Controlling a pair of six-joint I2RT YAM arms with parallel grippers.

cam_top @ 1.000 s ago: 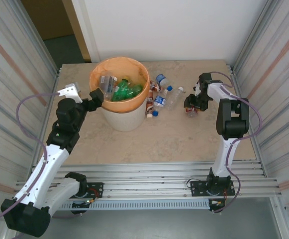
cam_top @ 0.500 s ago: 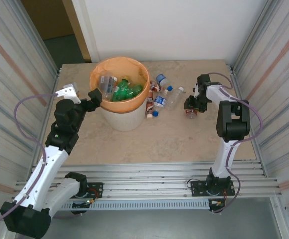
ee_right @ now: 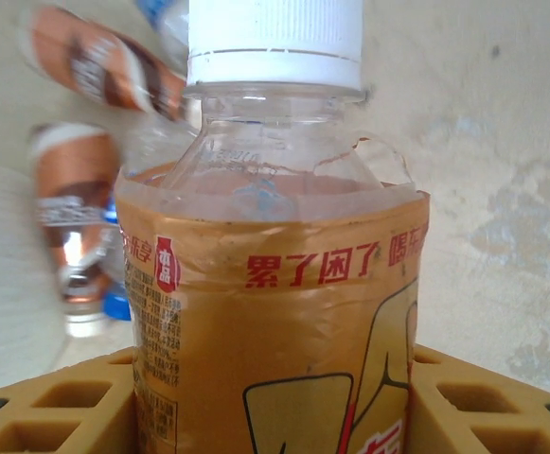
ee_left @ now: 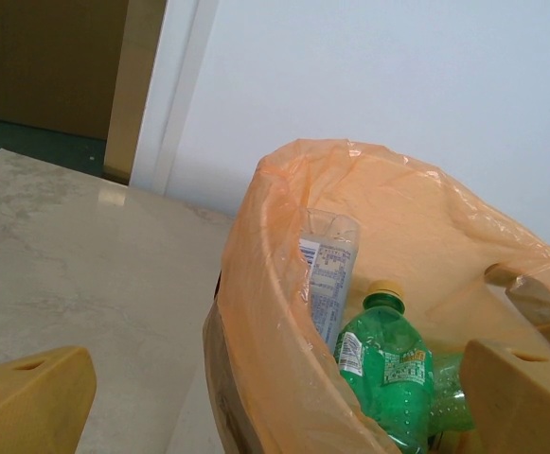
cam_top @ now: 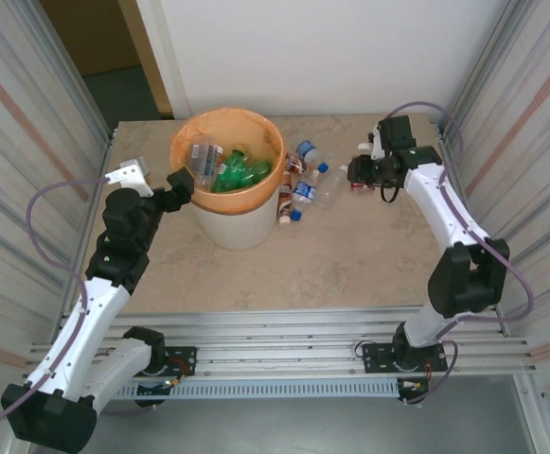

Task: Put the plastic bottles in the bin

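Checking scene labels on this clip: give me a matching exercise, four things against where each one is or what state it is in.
Things:
1. green bottle
2. white-capped bottle
3. left hand
4. blue-capped bottles

Places or states:
A. lying on the table beside the bin
B. gripped between the right hand's fingers
C. inside the bin
D. open, by the bin's rim

Pairs: 1-C, 2-B, 3-D, 4-A.
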